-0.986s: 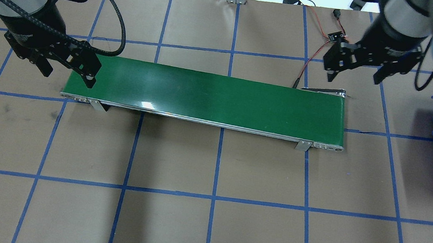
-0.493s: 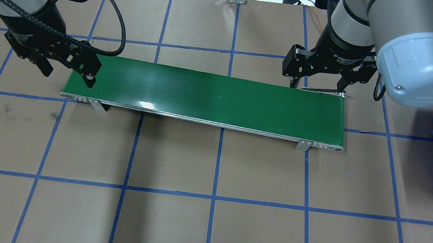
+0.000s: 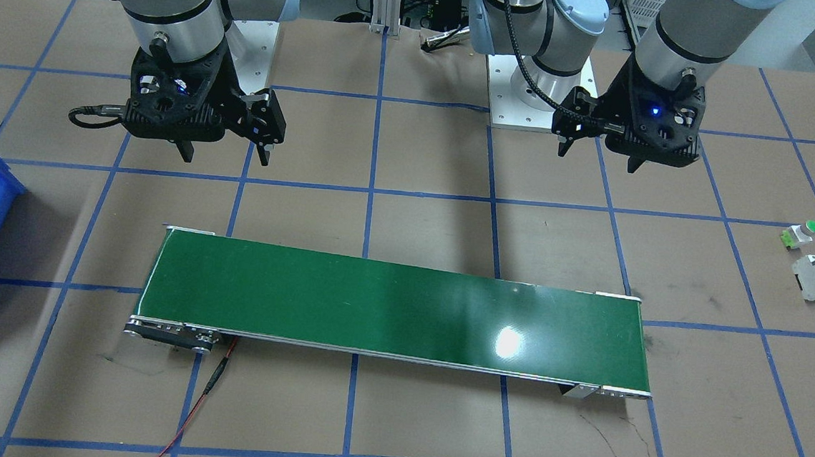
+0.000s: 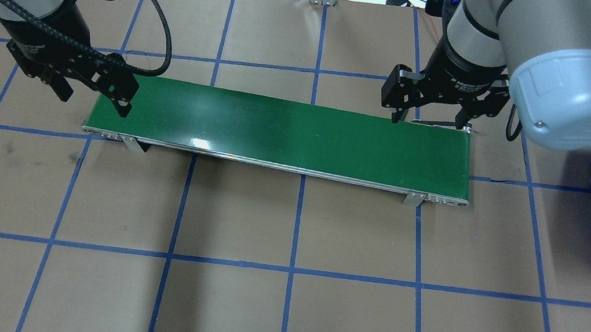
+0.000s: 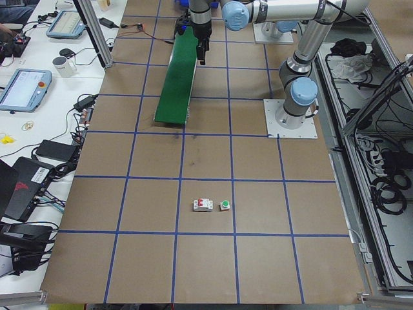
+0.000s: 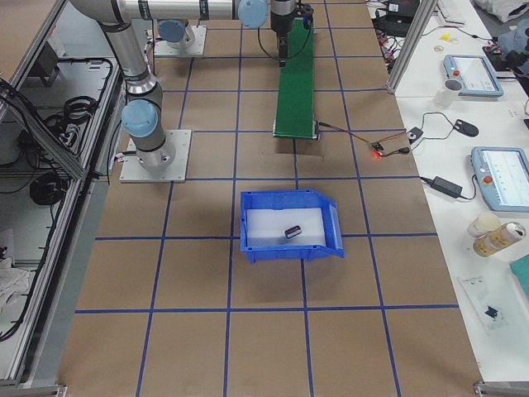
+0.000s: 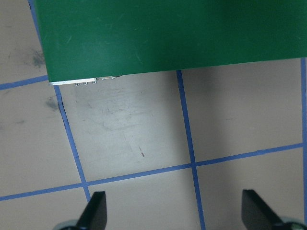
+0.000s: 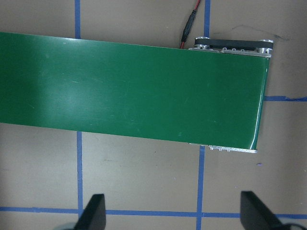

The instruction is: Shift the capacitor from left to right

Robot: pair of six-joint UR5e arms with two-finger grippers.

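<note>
Capacitor (image 6: 293, 232): lying in the blue bin (image 6: 285, 251), well beyond the green belt's (image 4: 283, 132) right end.
Left gripper (image 4: 94, 101): jaws spread, empty, over the belt's left end.
Right gripper (image 4: 428, 121): jaws spread, empty, at the belt's right end.
Risk: the belt is bare, so a descent would grab nothing; the right gripper's fingers could snag the red wire (image 8: 189, 28) beside the belt.

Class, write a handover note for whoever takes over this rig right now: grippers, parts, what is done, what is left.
Left gripper: open, empty, by the belt's left end.
Right gripper: open, empty, by its right end.
Capacitor: lying in the blue bin on the right.
Done: the move, it seems.
Left: nothing obvious; check the bin, then park both arms.
</note>
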